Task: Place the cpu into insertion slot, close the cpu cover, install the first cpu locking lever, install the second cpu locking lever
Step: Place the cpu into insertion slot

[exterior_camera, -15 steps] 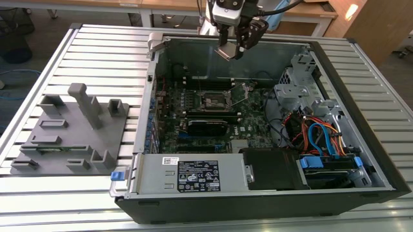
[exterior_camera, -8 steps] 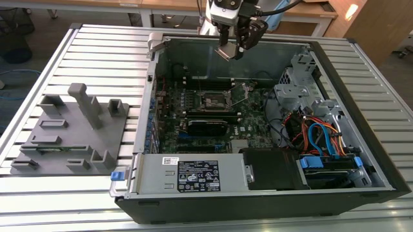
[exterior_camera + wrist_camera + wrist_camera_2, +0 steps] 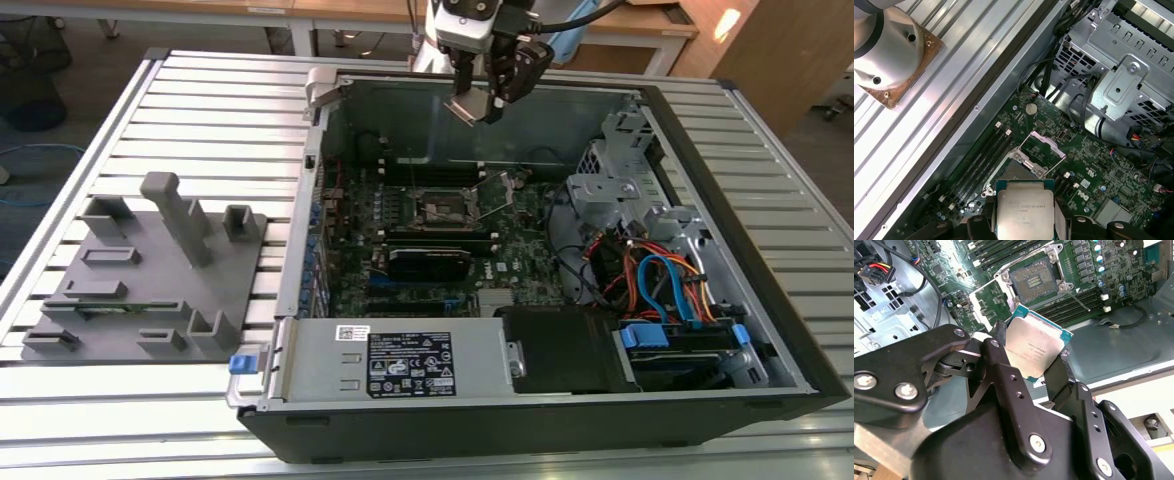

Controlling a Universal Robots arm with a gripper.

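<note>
1. In the exterior view, we see the gripper hanging over the far side of the open computer case. It is at twelve o'clock from the insertion slot and well apart from it.
2. The claw is narrow and clamped on the cpu. In both wrist views its black fingers press two opposite edges of the chip, which sits tilted with its silver top facing the cameras.
3. The chip's top carries a few lines of small dark print, and a teal border runs round the metal.
4. The insertion slot lies bare, a dark contact field inside a silver rim. The cpu cover is swung back on its hinge just beside the slot, and green board shows through its window.
5. At six o'clock from the slot in the exterior view, we find the power supply box. It has a small white label above a larger black label covered in white print and marks.
6. At nine o'clock from the case, a grey fixture block rests on the slatted table.
</note>
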